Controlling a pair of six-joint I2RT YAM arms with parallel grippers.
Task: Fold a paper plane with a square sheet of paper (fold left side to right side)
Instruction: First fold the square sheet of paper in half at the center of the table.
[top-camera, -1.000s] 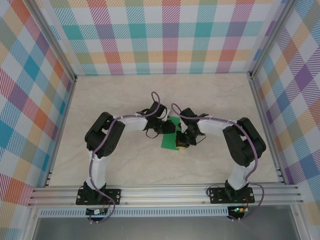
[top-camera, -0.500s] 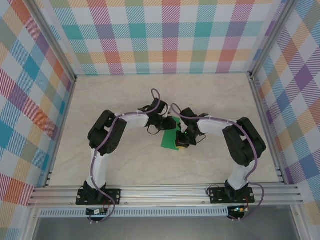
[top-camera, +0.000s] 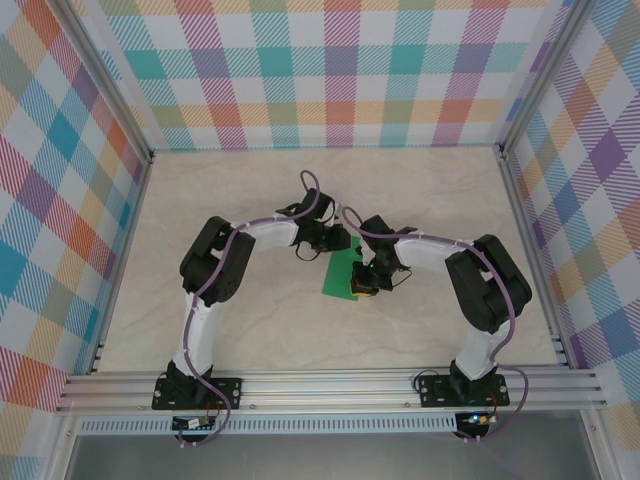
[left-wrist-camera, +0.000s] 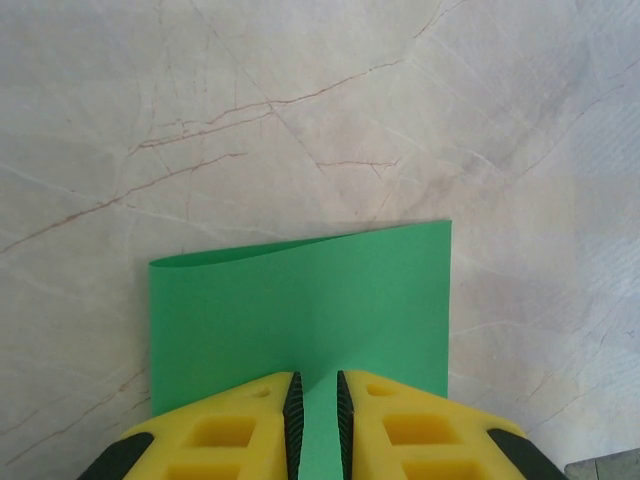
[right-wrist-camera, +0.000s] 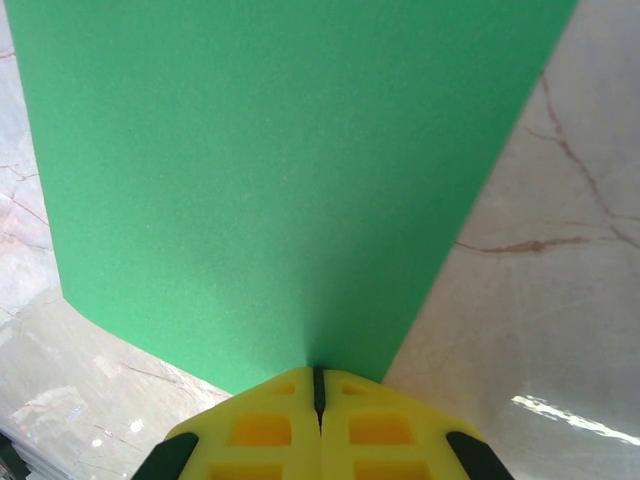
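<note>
Folded green paper (left-wrist-camera: 300, 300) on marble table (left-wrist-camera: 300, 100); plaid walls (top-camera: 340, 70) surround.

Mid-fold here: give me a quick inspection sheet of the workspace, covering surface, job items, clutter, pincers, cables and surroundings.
Surface: pale marble-look table with thin veins.
Job's things: green sheet of paper, folded over into two layers, lying between the two arms.
Clutter: nothing seen.
Pincers: left pincer is over the paper's far edge, jaws a narrow gap apart; right pincer is shut on the paper's edge.
Cables: purple cables run along both arms and loop near the wrists; none lies on the paper.
Surroundings: plaid walls on three sides; metal rail at the near edge.
</note>
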